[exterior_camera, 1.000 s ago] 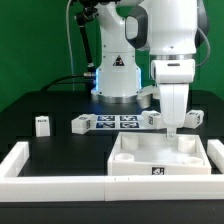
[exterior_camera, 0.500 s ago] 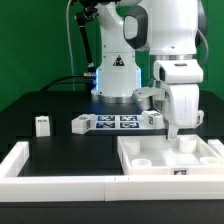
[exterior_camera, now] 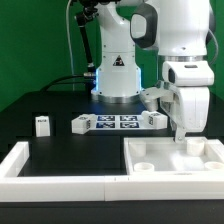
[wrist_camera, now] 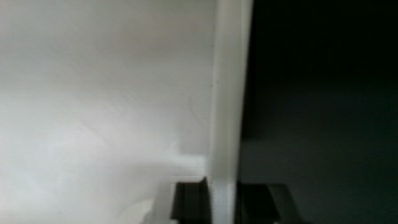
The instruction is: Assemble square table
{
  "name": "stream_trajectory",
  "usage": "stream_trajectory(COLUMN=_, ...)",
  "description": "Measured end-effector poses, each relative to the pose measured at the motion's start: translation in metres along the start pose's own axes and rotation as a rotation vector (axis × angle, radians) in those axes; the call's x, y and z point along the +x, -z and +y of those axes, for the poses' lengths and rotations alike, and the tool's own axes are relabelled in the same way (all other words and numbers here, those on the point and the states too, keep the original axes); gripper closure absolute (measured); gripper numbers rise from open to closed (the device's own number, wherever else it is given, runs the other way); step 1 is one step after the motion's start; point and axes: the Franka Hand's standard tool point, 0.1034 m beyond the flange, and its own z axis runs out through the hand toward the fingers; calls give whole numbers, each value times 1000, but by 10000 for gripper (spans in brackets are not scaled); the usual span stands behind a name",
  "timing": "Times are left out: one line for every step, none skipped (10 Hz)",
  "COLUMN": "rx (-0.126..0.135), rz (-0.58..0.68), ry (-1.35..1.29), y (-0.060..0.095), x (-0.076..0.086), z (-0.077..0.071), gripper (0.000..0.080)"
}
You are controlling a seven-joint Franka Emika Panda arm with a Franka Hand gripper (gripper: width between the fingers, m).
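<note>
Rightward in the exterior view, the square tabletop (exterior_camera: 158, 157) is being shown displaced from its earlier place. It is being rested flat, sockets upward, on the black table (exterior_camera: 60, 142), just behind the front wall bar (exterior_camera: 60, 184). Its far rim is being pinched by the gripper (exterior_camera: 185, 133), whose jaws are being held nearly closed on that thin wall, as is confirmed in the wrist view. Positioning of the top is judged to be the step in hand. Next, release is being called for, and a leg (exterior_camera: 82, 124) beside the marker board (exterior_camera: 115, 122) is being awaited for fetching.
</note>
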Motion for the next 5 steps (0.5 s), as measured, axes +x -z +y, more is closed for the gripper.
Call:
stream_trajectory(rx=0, rz=0, ry=-1, y=0, x=0, z=0, gripper=738)
stream_trajectory(rx=1, rz=0, ry=-1, y=-1, x=0, z=0, gripper=738)
stream_trajectory(rx=1, rz=0, ry=-2, y=-1, x=-1, z=0, gripper=560)
stream_trajectory(rx=1, rz=-1, ry=-2, y=-1, x=-1, z=0, gripper=425)
stream_trajectory(rx=2, rz=-1, ry=-2, y=-1, x=-1, z=0, gripper=425)
